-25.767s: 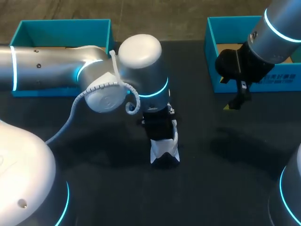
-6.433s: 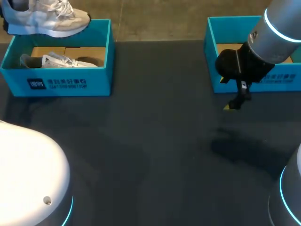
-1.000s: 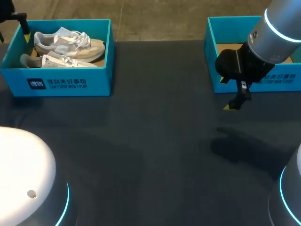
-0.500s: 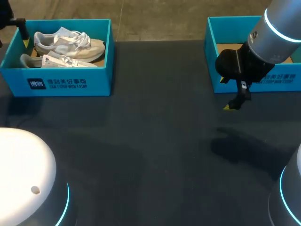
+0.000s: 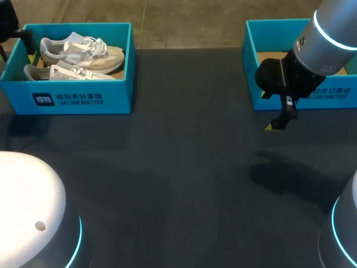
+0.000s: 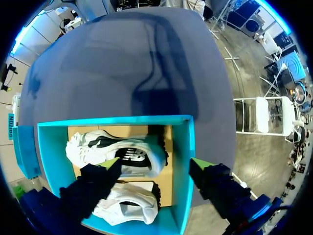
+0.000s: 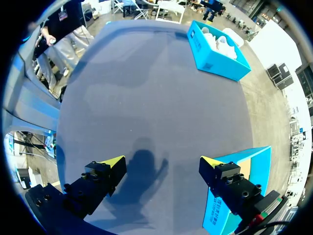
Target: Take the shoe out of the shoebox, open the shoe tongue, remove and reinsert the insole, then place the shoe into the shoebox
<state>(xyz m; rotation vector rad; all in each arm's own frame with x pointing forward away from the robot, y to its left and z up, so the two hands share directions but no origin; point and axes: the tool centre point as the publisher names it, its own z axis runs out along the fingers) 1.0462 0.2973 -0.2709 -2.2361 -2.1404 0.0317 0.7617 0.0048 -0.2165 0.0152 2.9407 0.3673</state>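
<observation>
Teal shoebox [image 6: 184, 147] lies under our released left claw [image 6: 155, 164], the shoe [image 6: 117, 151] inside. Our right claw [image 7: 162, 161] hangs released above the table [image 7: 156, 88]

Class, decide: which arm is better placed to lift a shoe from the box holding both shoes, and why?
Left. The left gripper hangs open directly over the shoebox holding the shoes; the right gripper is open over bare table, far across from it.

Dim, even light; soft shadows on dark table [image 5: 184, 167].
</observation>
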